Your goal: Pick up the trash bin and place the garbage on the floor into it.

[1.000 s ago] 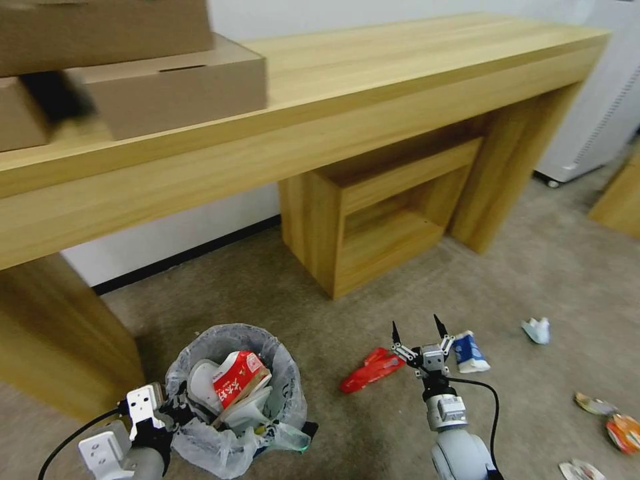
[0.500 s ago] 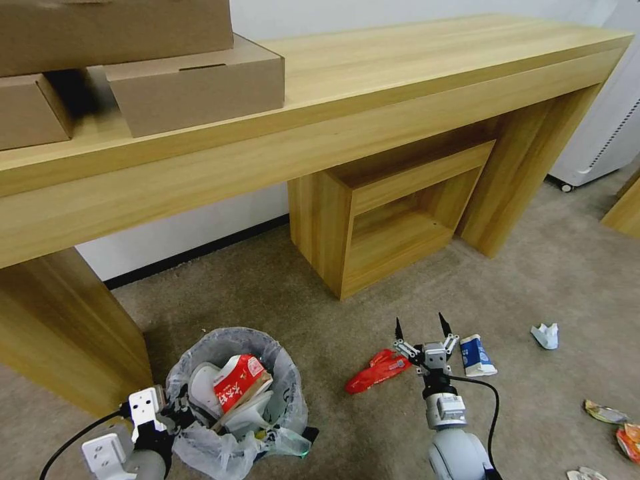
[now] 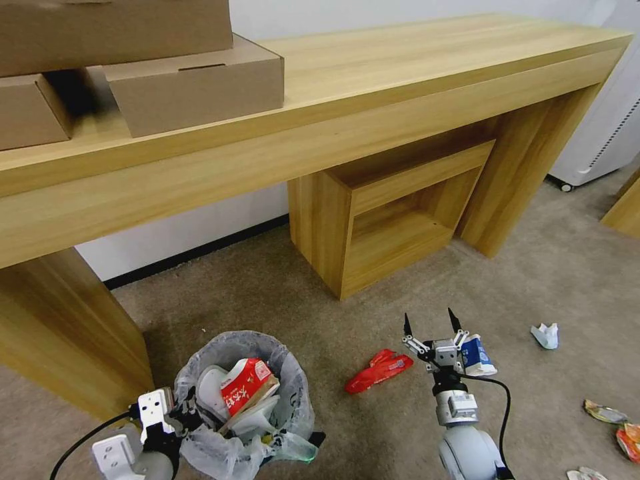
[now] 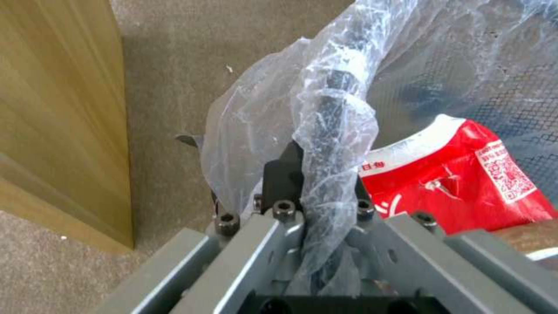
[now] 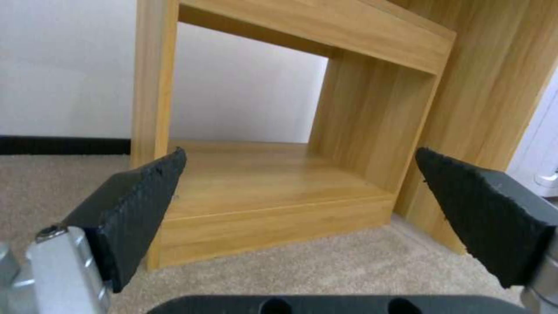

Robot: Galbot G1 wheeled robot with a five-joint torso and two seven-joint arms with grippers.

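Trash bin (image 3: 293,400) base hidden by bag; orange wrapper (image 3: 629,441) cut off.

The right gripper (image 3: 431,324) now sits a little further forward and to the right, beside the blue-white carton (image 3: 477,355); the trash bin (image 3: 293,400) edges rightward too

QR code on red carton (image 4: 465,174)

**Open fingers framed against a wooden shelf unit**

The right gripper (image 5: 299,196) is seen with its two dark, textured fingertips (image 5: 145,192) spread wide apart, nothing held between them. Beyond them, a light wooden open shelf unit (image 5: 279,183) is set on beige carpet (image 5: 325,266). A white wall (image 5: 64,74) with a black baseboard (image 5: 58,145) is seen behind, and a wooden table leg (image 5: 500,87) stands just beside the unit.
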